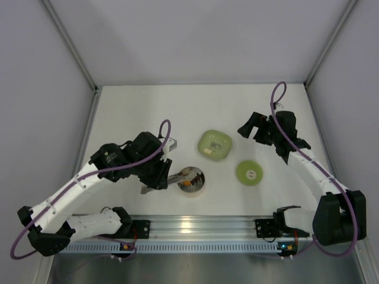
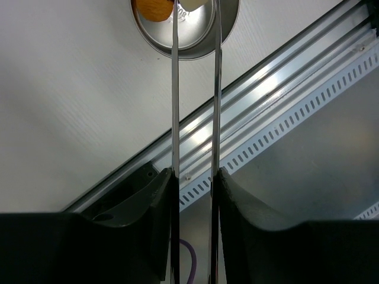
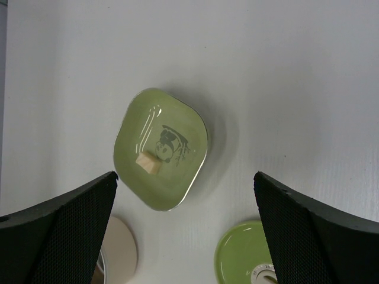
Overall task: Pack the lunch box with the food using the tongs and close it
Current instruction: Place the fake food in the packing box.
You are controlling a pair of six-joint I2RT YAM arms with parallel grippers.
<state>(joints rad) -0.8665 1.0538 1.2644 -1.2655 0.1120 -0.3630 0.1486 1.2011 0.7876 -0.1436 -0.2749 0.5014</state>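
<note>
Depositing food, by my reading: left gripper (image 2: 194,177) is clamped narrow on the tongs (image 2: 175,106), whose tips reach over the lunch box (image 2: 195,50). An orange piece (image 2: 154,7) lies inside. A whitish piece (image 2: 192,3) sits between the tong arms; whether it is pinched or free I cannot tell. Right gripper (image 3: 185,177) hangs wide apart, holding nothing, to the right of the green dish (image 3: 177,183), where one pale cube (image 3: 148,163) lies. Lid (image 1: 249,173) rests apart, right of the box. Advice: relax the squeeze only slightly, with the tips inside the rim, so the piece drops without the tongs slipping.
</note>
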